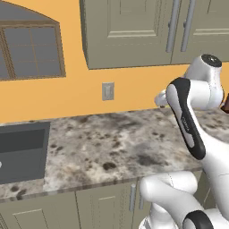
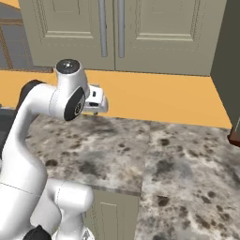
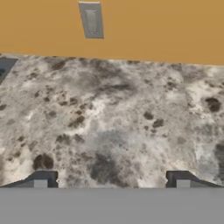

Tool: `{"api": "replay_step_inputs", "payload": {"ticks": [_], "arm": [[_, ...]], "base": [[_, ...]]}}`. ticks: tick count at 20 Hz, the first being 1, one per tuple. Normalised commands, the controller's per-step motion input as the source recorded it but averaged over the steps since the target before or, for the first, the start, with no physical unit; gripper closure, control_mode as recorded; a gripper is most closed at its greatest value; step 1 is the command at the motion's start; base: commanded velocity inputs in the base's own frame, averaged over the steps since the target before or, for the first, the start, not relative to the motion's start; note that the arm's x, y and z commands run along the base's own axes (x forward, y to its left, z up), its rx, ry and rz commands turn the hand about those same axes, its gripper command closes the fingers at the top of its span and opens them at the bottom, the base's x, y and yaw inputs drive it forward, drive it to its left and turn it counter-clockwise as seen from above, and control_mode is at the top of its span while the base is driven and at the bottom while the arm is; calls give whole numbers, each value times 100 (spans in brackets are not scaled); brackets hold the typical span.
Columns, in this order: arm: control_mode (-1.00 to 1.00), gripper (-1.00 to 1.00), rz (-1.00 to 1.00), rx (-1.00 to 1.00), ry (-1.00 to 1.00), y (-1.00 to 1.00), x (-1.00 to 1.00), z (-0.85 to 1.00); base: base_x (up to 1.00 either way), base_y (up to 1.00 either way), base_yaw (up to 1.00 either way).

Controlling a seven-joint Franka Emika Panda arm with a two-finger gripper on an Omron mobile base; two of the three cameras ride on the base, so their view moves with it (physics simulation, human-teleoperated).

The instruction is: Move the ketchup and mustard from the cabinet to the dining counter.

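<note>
Two-finger gripper (image 3: pixel 111 178) with dark tips spread wide, empty, above speckled granite counter (image 3: pixel 113 127), olive-grey wall cabinet (image 2: pixel 117 33) doors closed, grey wall switch plate (image 3: pixel 91 20) on orange wall

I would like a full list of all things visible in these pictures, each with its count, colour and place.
cabinet: one, olive-grey, on the wall above the counter, doors closed, two grey bar handles.
counter: one, speckled grey-brown granite, below the cabinet.
sink: one, dark grey, set in the counter's left end.
window: one, brown frame, left on the orange wall.
wall plate: one, grey, on the wall above the counter.
base cabinets: olive-grey, under the counter.
claw: one, dark tips, open, above the counter, holding nothing.
</note>
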Motion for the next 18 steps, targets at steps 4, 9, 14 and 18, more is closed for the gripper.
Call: {"api": "replay_step_inputs", "payload": {"ticks": [4, 9, 14, 18], "arm": [[-100, -100, 0, 0, -33, -18, -21, 33], [-100, -100, 0, 1, -36, -15, -17, 42], [-100, -100, 0, 5, -27, -25, -12, 57], [-100, -100, 0, 4, -28, -22, -9, 55]], "base": [[0, 0, 0], [0, 0, 0], [0, 0, 0], [0, 0, 0]]}}
